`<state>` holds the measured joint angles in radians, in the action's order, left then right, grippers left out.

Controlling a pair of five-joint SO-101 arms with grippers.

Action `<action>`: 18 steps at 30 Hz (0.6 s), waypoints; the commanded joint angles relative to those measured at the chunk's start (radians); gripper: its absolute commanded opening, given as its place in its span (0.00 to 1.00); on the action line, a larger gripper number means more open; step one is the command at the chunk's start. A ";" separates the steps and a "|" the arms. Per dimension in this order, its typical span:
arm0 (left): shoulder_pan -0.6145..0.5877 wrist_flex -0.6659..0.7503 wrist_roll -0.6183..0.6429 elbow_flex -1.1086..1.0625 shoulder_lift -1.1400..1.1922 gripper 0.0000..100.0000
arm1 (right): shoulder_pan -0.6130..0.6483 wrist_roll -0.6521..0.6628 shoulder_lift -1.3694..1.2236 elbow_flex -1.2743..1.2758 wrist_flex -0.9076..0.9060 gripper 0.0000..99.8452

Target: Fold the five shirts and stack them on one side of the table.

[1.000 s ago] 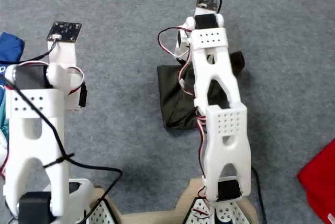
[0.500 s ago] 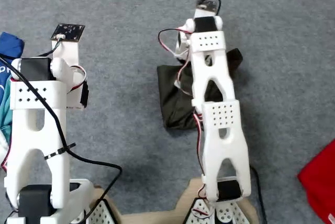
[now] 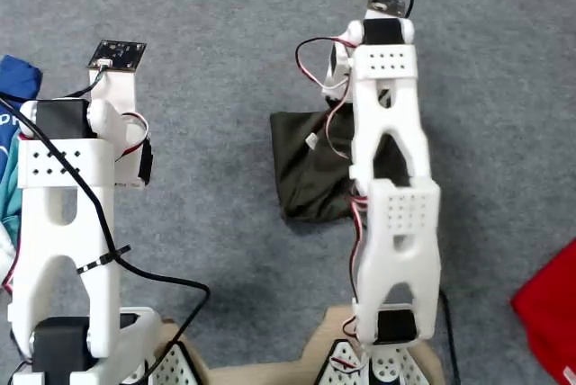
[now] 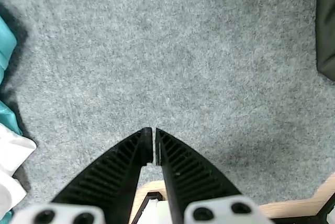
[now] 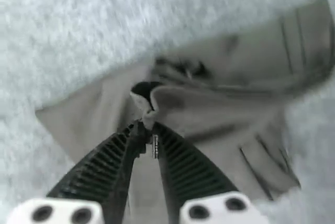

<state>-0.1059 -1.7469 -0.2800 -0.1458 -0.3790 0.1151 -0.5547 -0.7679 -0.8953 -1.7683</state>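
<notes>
A dark olive shirt (image 3: 301, 169) lies crumpled in the middle of the grey carpeted table (image 3: 207, 25), partly under the right arm (image 3: 391, 133). In the right wrist view my right gripper (image 5: 148, 127) is shut, its tips pinching a raised fold of that dark shirt (image 5: 220, 103). My left gripper (image 4: 154, 132) is shut with nothing in it and hangs over bare carpet; the dark shirt (image 4: 327, 25) lies off to one side of it. The left arm (image 3: 67, 187) stands at the table's left.
A blue shirt (image 3: 16, 79) and a teal shirt (image 3: 7, 196) lie bunched at the left edge, with white cloth (image 4: 10, 153) beside the teal one. At the right edge near the front lies a red shirt (image 3: 549, 308). The arms' wooden base (image 4: 309, 208) is at the front.
The right arm has swung to the right over the dark shirt, and now covers the shirt's far right corner. The left arm shifted slightly earlier and has since kept still.
</notes>
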 commanded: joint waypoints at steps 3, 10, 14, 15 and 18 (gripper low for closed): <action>-0.008 0.012 -0.009 0.012 0.001 0.03 | -0.064 -0.005 0.349 0.381 0.009 0.00; -0.008 0.020 -0.009 0.011 -0.001 0.03 | -0.133 0.054 0.555 0.680 0.038 0.00; -0.008 0.034 -0.009 0.006 -0.007 0.03 | -0.182 0.092 0.631 0.808 0.066 0.00; -0.008 0.034 -0.009 0.006 -0.007 0.03 | -0.199 0.104 0.650 0.842 0.077 0.00; -0.009 0.034 -0.009 0.005 -0.007 0.03 | -0.248 0.138 0.699 0.943 0.121 0.00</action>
<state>-0.1059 -1.7254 -0.2800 -0.1473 -0.3790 -0.0844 -0.4503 -0.1603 -0.0207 -1.6840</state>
